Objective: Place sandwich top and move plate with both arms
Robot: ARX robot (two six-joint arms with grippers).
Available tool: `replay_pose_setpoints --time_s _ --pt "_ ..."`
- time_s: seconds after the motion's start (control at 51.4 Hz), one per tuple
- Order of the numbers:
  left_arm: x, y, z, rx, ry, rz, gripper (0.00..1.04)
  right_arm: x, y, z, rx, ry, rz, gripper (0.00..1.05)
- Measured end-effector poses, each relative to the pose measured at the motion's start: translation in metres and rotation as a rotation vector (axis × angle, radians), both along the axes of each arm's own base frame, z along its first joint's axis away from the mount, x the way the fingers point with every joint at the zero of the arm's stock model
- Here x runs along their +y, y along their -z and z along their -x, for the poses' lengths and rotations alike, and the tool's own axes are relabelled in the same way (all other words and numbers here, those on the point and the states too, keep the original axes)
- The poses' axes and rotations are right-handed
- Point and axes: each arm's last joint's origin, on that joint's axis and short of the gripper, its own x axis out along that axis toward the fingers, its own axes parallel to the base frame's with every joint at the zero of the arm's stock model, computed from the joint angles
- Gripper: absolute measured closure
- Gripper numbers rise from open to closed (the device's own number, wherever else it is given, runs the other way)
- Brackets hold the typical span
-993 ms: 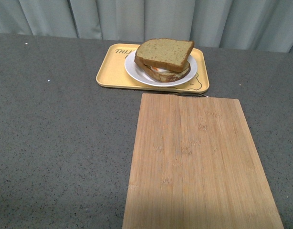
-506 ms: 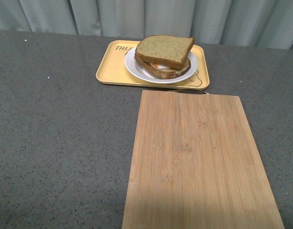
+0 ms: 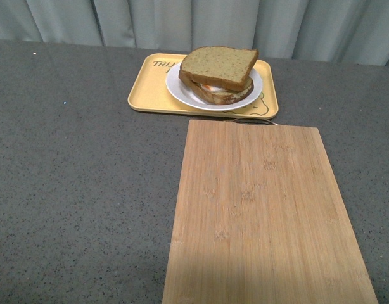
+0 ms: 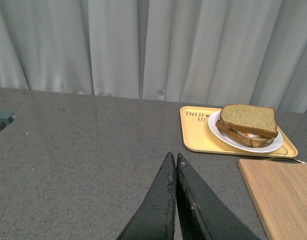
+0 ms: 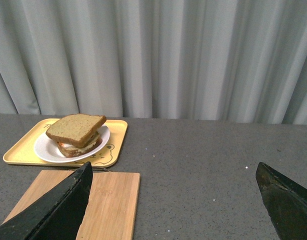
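Note:
The sandwich top (image 3: 218, 66) is a brown speckled bread slice lying on a stacked sandwich, over a lower slice with egg showing at the edge. The stack rests on the white plate (image 3: 177, 92), which stands on a yellow tray (image 3: 147, 95). The same bread slice (image 4: 248, 119) and plate (image 4: 216, 131) show in the left wrist view, and the slice (image 5: 76, 128) and plate (image 5: 43, 150) in the right wrist view. My left gripper (image 4: 172, 160) is shut with nothing in it, well short of the tray. My right gripper (image 5: 173, 172) is wide open, far from the plate. Neither arm shows in the front view.
A bamboo cutting board (image 3: 264, 215) lies on the grey speckled table just in front of the tray, with a thin wire loop (image 3: 251, 121) at its far edge. Grey curtains (image 3: 194, 22) hang behind the table.
The front view has shifted slightly: tray and sandwich sit a little higher in the picture than earlier. The sandwich, plate and board keep their places relative to each other.

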Motion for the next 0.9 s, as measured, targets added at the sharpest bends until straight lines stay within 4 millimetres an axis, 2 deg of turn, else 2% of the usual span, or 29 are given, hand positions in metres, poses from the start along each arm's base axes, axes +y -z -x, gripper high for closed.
replay_pose_setpoints --time_s 0.175,0.604,0.74,0.896 --pt "0.0 0.0 0.0 0.0 0.0 0.0 1.01 0.0 0.0 0.0 0.0 0.0 0.0 0.09" --pt "0.0 0.0 0.0001 0.0 0.0 0.0 0.33 0.0 0.0 0.0 0.0 0.0 0.0 0.09" --pt "0.0 0.0 0.0001 0.0 0.0 0.0 0.05 0.0 0.0 0.0 0.0 0.0 0.0 0.09" --pt "0.0 0.0 0.0001 0.0 0.0 -0.001 0.07 0.0 0.0 0.0 0.0 0.0 0.0 0.09"
